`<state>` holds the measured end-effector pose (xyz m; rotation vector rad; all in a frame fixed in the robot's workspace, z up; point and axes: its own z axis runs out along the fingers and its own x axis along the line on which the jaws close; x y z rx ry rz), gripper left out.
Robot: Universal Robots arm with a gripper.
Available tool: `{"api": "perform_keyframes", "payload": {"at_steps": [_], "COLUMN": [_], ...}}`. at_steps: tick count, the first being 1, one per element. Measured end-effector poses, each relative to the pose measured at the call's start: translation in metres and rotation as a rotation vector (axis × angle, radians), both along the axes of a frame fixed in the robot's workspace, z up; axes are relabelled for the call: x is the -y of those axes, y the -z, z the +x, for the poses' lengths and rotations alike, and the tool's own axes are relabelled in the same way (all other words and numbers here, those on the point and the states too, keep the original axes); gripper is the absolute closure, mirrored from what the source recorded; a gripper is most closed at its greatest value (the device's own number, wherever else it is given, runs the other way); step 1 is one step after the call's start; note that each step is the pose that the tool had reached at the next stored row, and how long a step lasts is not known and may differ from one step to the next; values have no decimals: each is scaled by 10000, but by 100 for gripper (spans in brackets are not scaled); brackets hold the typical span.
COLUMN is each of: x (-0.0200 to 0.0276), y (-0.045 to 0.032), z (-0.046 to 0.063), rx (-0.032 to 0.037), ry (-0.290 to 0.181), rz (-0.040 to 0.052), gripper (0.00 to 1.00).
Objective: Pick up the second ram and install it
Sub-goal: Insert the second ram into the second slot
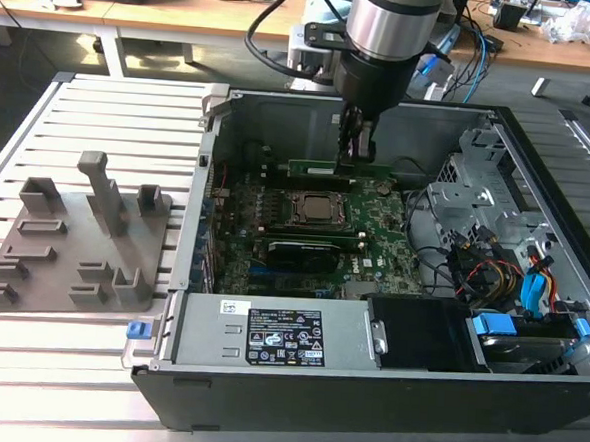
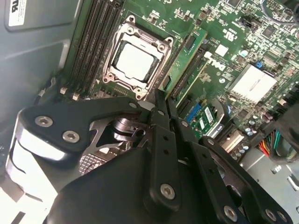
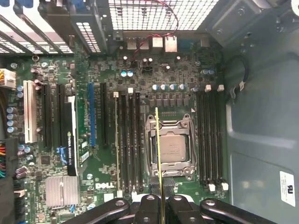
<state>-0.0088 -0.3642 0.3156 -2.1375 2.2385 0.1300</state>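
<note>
Inspecting the case, we find the claw point(image 1: 355, 157) closed on the second ram point(image 3: 159, 158), held edge-down above the motherboard point(image 1: 384, 241). In the first wrist view its long axis runs parallel to the empty slots point(image 3: 131, 140), yet it hangs over the CPU socket point(image 3: 170, 147), beside them, unseated.
</note>
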Motion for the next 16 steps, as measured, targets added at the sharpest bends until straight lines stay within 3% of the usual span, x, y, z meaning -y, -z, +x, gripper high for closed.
{"api": "perform_keyframes", "payload": {"at_steps": [16], "x": [-14], "y": [302], "z": [-47], "rx": [-1], "ry": [1], "rz": [-8], "gripper": [86]}}
